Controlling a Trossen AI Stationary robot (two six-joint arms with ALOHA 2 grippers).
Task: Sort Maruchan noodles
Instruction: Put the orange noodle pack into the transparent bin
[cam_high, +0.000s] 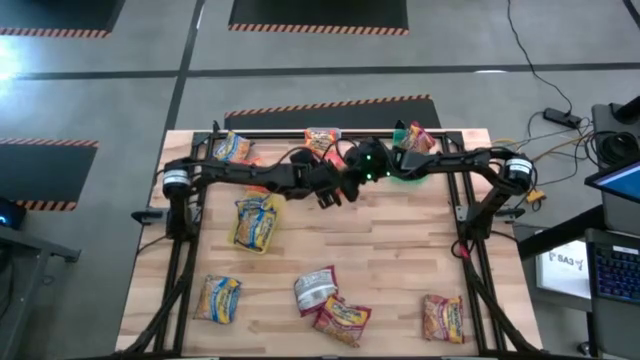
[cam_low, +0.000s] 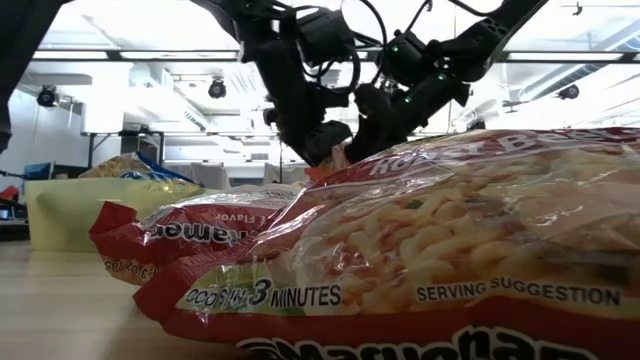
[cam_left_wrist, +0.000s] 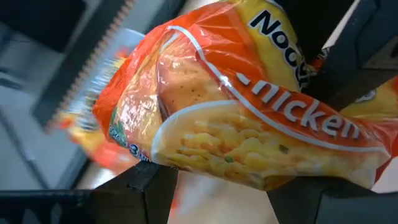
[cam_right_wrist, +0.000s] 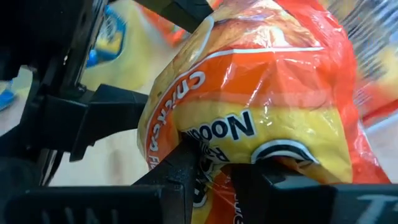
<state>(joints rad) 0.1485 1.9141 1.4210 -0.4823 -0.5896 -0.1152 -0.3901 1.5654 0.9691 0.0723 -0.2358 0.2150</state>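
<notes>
Pale wooden worktop (cam_high: 400, 250), dark floor with striped hazard mats beyond.

Both arms meeting above the worktop's far middle, passing one orange-and-yellow chicken packet (cam_left_wrist: 249, 106) in mid-air. Left gripper (cam_left_wrist: 224, 180) letting go of one edge of that packet, jaws fairly wide around the puffed wrapper, one finger (cam_left_wrist: 143, 186) dark against the plastic. Right gripper (cam_right_wrist: 214, 180) pinching the opposite edge, jaws narrow, crinkled plastic squeezed between them.

Other packets scattered around the jaws:
- just beside the left jaws, on the near side, a yellow tub (cam_high: 257, 222) holding a yellow-and-blue packet;
- behind the jaws along the far edge, an orange packet (cam_high: 322, 140), a yellow-and-blue packet (cam_high: 231, 148) further along the left arm, a dark red packet (cam_high: 417, 140) by a green tub (cam_high: 403, 172) under the right arm;
- well apart, at the near edge: an orange-yellow packet (cam_high: 217, 298), a silvery packet (cam_high: 315, 289) touching a red packet (cam_high: 342, 320), and another red packet (cam_high: 442, 317).

Seen across the worktop, two red packets (cam_low: 420, 250) filling the foreground, jaws hanging behind them.
</notes>
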